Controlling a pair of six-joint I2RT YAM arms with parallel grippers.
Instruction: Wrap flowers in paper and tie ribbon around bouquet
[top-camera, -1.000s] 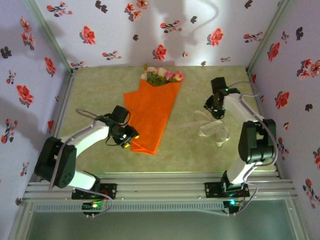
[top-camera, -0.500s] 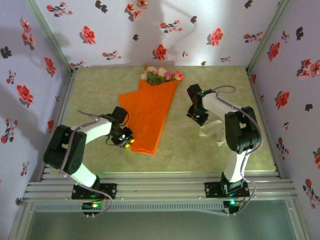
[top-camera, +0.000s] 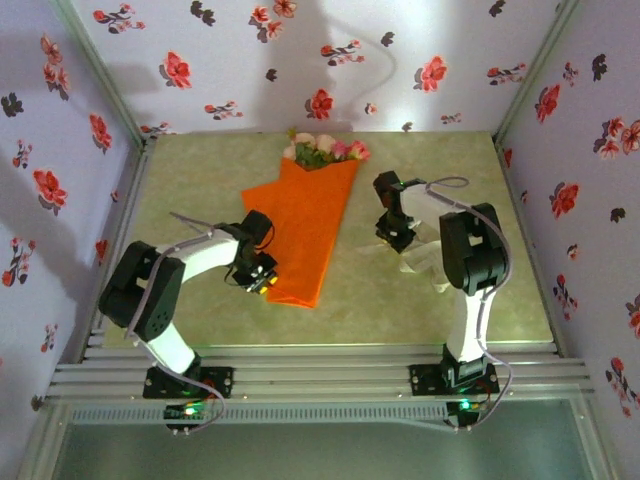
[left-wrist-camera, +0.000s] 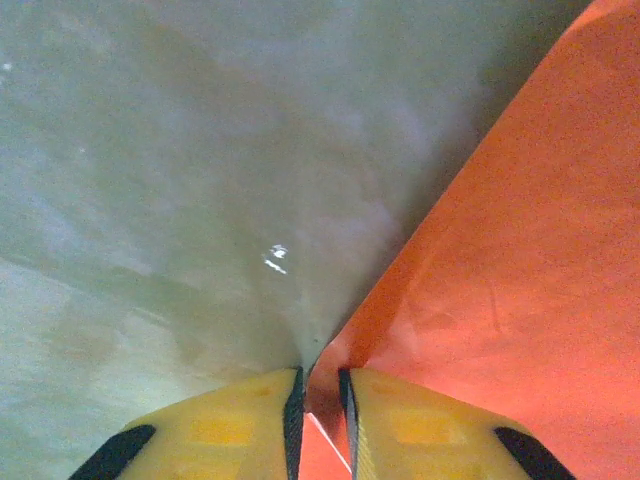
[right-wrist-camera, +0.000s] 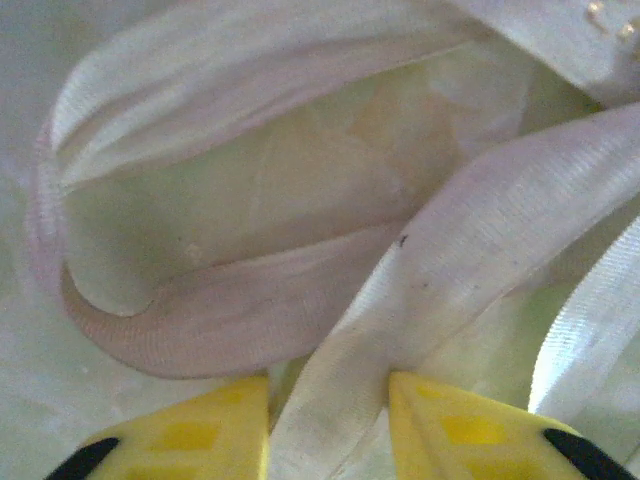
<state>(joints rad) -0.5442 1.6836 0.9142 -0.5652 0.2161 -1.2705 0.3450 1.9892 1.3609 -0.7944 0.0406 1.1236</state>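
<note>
The bouquet lies mid-table: orange paper (top-camera: 305, 225) wrapped as a cone around the flowers (top-camera: 322, 150), whose pink and cream blooms point to the back wall. My left gripper (top-camera: 264, 284) is at the cone's lower left edge. In the left wrist view its jaws (left-wrist-camera: 320, 385) are slightly open around a fold of the paper (left-wrist-camera: 520, 250). The cream ribbon (top-camera: 425, 258) lies in loose loops right of the cone. My right gripper (top-camera: 393, 240) is at the ribbon's left end. In the right wrist view a strand of ribbon (right-wrist-camera: 450, 260) runs between its fingers (right-wrist-camera: 328, 400), filling the gap.
The greenish table (top-camera: 200, 180) is boxed in by flower-print walls on three sides. A metal rail (top-camera: 320, 365) with both arm bases runs along the near edge. The right arm's grey cable (top-camera: 440, 185) arches over the ribbon area.
My right gripper shifted a little left to the ribbon's left end and is closing on a strand. My left gripper barely moved sideways and narrowed around the paper's edge.
</note>
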